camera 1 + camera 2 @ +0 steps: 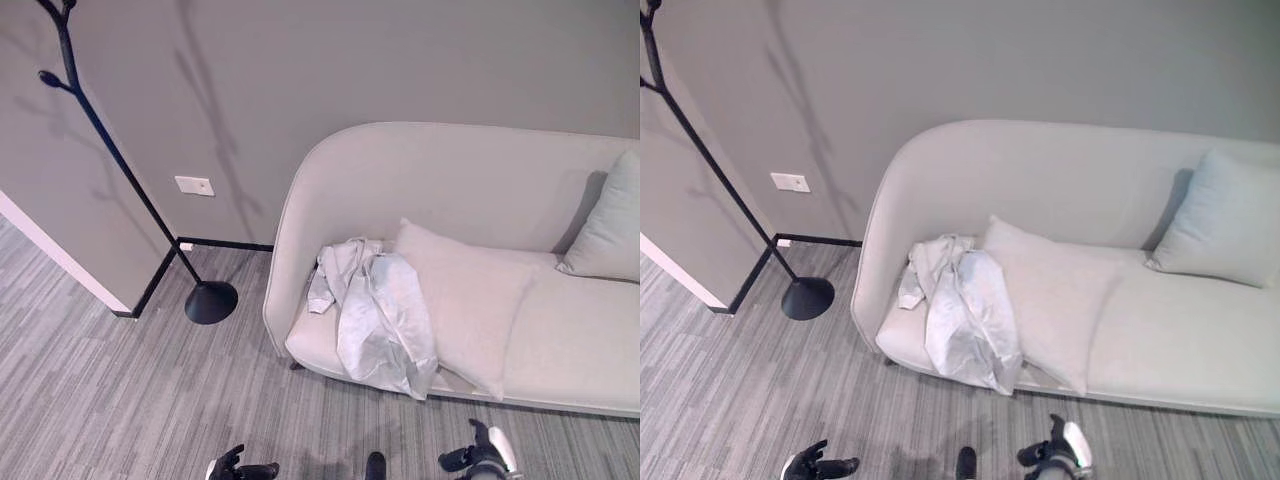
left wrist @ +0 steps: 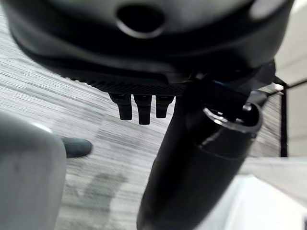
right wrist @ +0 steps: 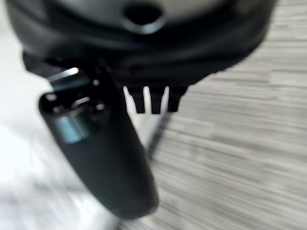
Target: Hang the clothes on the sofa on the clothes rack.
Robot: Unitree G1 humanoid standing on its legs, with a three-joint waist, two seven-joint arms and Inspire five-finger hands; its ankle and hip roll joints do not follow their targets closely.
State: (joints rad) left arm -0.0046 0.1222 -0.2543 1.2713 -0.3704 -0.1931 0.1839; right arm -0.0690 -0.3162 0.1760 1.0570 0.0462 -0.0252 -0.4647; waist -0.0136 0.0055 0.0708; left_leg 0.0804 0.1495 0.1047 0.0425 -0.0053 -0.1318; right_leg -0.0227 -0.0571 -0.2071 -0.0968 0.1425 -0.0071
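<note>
A crumpled pale grey garment (image 1: 378, 312) lies on the left end of the light grey sofa (image 1: 440, 170), with its hem hanging over the front edge. The black clothes rack (image 1: 118, 160) stands to the sofa's left by the wall corner, its round base (image 1: 211, 301) on the floor and its pegs high up. My left hand (image 1: 240, 468) hangs low over the floor in front of the sofa, open and holding nothing; its thumb (image 2: 192, 158) stands out in the left wrist view. My right hand (image 1: 482, 456) is low on the other side, also open, with its thumb (image 3: 100, 153) large in the right wrist view.
A large pale cushion (image 1: 468, 300) leans next to the garment, partly under it. A second cushion (image 1: 610, 228) rests at the sofa's right end. Grey striped carpet (image 1: 120, 390) spreads between me, the rack and the sofa. A white wall plate (image 1: 194, 185) sits behind the rack.
</note>
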